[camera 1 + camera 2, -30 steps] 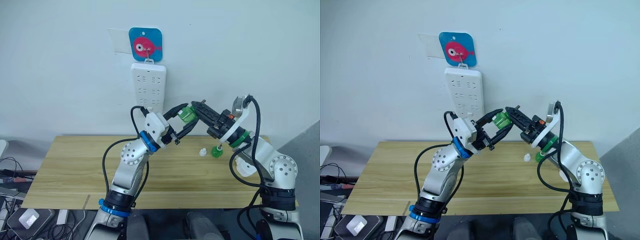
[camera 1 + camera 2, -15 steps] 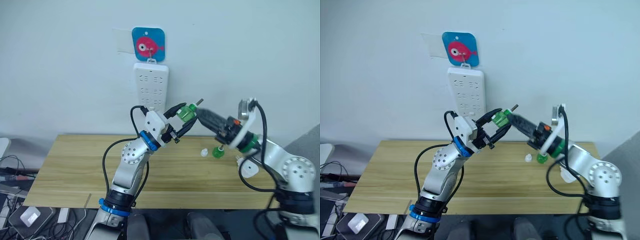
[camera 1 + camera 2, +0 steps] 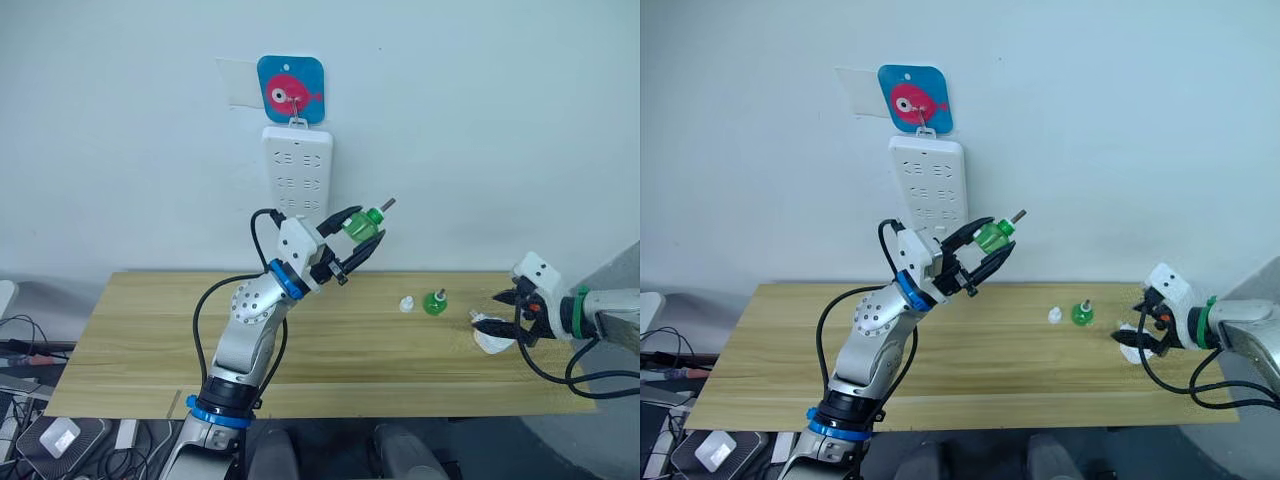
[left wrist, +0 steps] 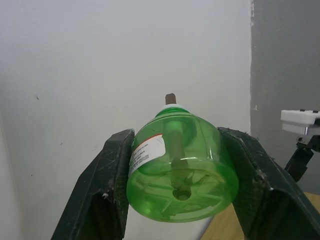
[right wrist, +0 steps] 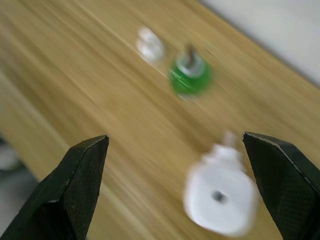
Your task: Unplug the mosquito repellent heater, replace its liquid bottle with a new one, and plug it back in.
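My left gripper (image 3: 358, 232) is shut on a green liquid bottle (image 4: 182, 165), holding it up in the air in front of the power strip with its wick pointing up and to the right. A second small green bottle (image 3: 434, 302) stands on the table beside a small white cap (image 3: 406, 304). The white mosquito repellent heater (image 5: 220, 197) lies unplugged on the table near its right end. Just above the heater (image 3: 489, 342), my right gripper (image 3: 499, 311) hangs open with nothing between its fingers (image 5: 75, 185).
A tall white power strip (image 3: 297, 172) hangs on the wall under a blue hook plate with a pink fish (image 3: 290, 90). The wooden table (image 3: 140, 330) is bare on its left half. Cables and boxes lie on the floor at the left.
My right gripper opened, left the held bottle's top, and swung right and down to the heater at the table's right end. The left gripper still holds the bottle, at about the same height.
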You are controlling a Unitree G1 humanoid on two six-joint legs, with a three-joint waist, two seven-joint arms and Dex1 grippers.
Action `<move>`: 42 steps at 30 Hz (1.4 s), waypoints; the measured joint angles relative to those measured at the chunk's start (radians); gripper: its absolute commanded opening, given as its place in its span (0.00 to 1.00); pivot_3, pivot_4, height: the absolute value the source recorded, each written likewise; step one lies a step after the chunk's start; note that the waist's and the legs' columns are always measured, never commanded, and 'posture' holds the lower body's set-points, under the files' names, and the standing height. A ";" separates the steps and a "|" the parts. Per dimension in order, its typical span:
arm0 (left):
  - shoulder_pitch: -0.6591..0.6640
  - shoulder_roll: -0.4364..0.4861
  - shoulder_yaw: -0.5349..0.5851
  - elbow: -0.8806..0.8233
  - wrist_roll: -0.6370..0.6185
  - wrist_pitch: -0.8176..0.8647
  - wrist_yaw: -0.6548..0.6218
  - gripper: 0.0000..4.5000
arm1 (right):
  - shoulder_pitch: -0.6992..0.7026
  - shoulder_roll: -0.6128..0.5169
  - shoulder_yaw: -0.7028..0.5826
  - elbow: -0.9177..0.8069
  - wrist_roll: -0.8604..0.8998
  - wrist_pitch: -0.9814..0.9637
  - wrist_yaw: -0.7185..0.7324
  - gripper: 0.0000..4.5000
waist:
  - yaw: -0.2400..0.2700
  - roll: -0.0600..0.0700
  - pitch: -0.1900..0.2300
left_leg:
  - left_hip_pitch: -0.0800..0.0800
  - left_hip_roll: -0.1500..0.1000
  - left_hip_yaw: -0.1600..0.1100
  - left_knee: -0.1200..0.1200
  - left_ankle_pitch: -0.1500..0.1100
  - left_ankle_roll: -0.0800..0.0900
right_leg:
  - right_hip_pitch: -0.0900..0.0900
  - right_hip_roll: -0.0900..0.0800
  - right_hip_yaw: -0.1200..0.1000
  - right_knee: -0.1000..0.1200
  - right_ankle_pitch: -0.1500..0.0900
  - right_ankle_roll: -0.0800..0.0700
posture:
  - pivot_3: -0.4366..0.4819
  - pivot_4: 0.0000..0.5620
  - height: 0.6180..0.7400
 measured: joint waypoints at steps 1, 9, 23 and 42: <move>0.001 -0.001 -0.001 0.003 0.001 0.000 0.001 0.50 | -0.020 0.016 0.008 0.035 -0.036 -0.005 0.007 0.99 | 0.000 0.000 0.000 | 0.000 0.000 0.000 0.000 0.000 0.000 | 0.000 0.000 0.000 0.000 0.000 0.000 | 0.37 0.29 1.00; 0.029 -0.009 -0.003 -0.003 0.005 0.024 0.025 0.50 | -0.073 0.117 0.037 0.257 -0.200 -0.011 0.053 0.99 | 0.006 0.001 0.002 | 0.001 -0.001 0.000 0.000 0.001 -0.003 | 0.001 -0.001 0.000 -0.001 0.000 0.000 | 0.40 0.31 1.00; 0.043 -0.018 -0.013 -0.022 0.005 0.045 0.044 0.50 | -0.125 0.234 0.037 0.364 -0.317 0.022 0.091 0.99 | 0.014 0.002 0.004 | 0.002 -0.001 -0.001 0.000 0.002 -0.003 | 0.004 -0.001 -0.001 -0.001 0.000 0.000 | 0.43 0.32 1.00; 0.061 -0.021 -0.022 -0.062 0.006 0.075 0.057 0.50 | -0.146 0.293 0.025 0.523 -0.413 -0.019 0.092 0.95 | 0.046 0.003 0.006 | 0.002 -0.001 -0.001 0.000 0.002 -0.003 | 0.004 -0.001 -0.001 -0.002 0.000 0.000 | 0.45 0.31 1.00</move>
